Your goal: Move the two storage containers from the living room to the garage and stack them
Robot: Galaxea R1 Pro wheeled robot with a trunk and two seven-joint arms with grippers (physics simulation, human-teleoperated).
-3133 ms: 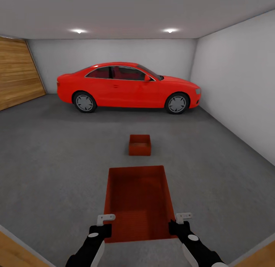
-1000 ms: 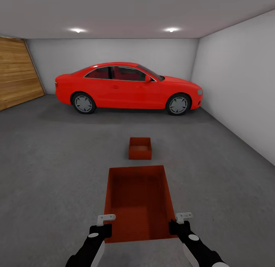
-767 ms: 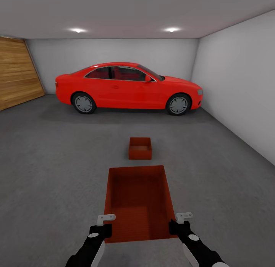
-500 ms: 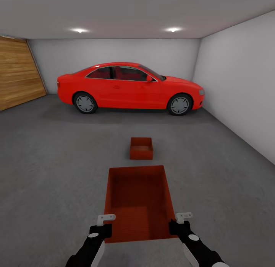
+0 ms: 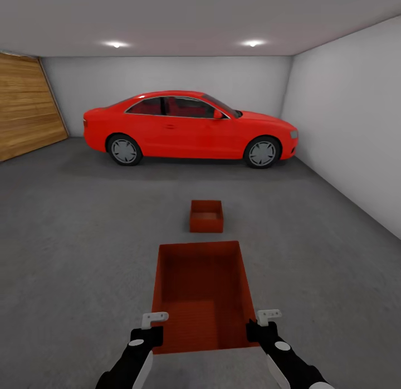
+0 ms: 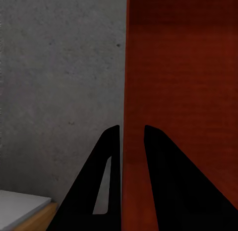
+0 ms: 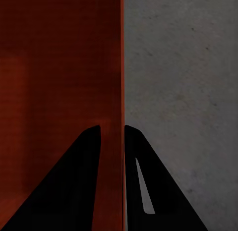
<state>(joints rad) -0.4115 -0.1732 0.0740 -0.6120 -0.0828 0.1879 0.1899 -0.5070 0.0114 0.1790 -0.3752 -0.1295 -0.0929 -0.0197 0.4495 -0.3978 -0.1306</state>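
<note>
I am in the garage, holding a rust-red storage container (image 5: 200, 291) out in front of me above the floor (image 5: 83, 249). My left gripper (image 5: 153, 327) is shut on its left wall near the close corner, and my right gripper (image 5: 259, 325) is shut on its right wall. In the left wrist view the black fingers (image 6: 111, 181) straddle the red wall (image 6: 133, 92). The right wrist view has the fingers (image 7: 136, 181) pinching the thin wall (image 7: 121, 67) the same way. The second storage container (image 5: 206, 216) sits on the floor a short way ahead, slightly to the right.
A red coupe (image 5: 189, 127) is parked across the far end. A white wall (image 5: 351, 132) runs along the right. A wood-panelled surface (image 5: 25, 110) stands at the far left. Open grey floor lies on both sides of the containers.
The view has crept forward and shifted slightly, so the far container sits a little lower and more to the right. Both grippers keep the same hold on the carried container.
</note>
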